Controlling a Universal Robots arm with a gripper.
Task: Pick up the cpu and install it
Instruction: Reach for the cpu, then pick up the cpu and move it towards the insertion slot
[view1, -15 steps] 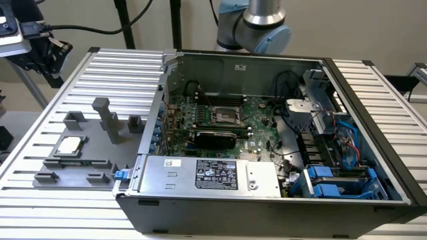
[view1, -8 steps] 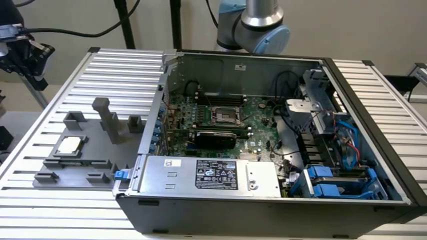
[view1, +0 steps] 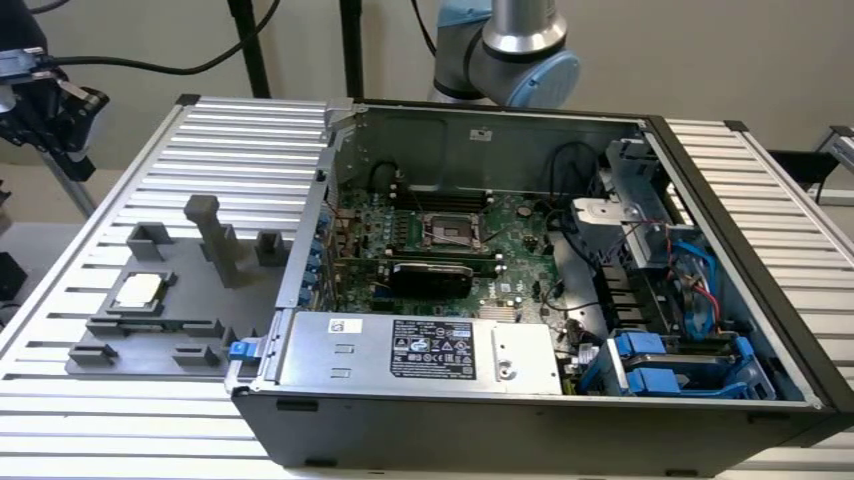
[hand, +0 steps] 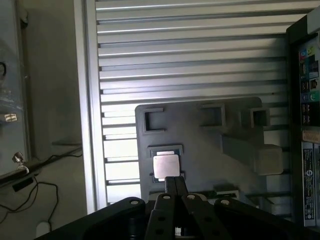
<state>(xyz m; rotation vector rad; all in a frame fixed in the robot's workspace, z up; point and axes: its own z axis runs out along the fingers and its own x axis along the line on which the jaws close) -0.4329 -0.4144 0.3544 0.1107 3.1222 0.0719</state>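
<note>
In the exterior view, the cpu (view1: 139, 290) lies flat in a pocket of the grey fixture plate (view1: 187, 305), on the exterior view's left of the open computer case (view1: 534, 400) and well apart from the motherboard socket (view1: 451, 230). The power supply label (view1: 433, 349) is too small to read. In the wrist view, my gripper (hand: 175, 179) is pressed together and empty, its tips in line with the cpu (hand: 166, 166) beyond them. The cpu is square, with no long axis.

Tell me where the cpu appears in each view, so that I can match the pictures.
Exterior view: the cpu lies in a recess of the grey fixture plate, at the exterior view's left.
Wrist view: the cpu lies on that plate, seen just past the gripper.
Shared landmark: the grey fixture plate.
</note>
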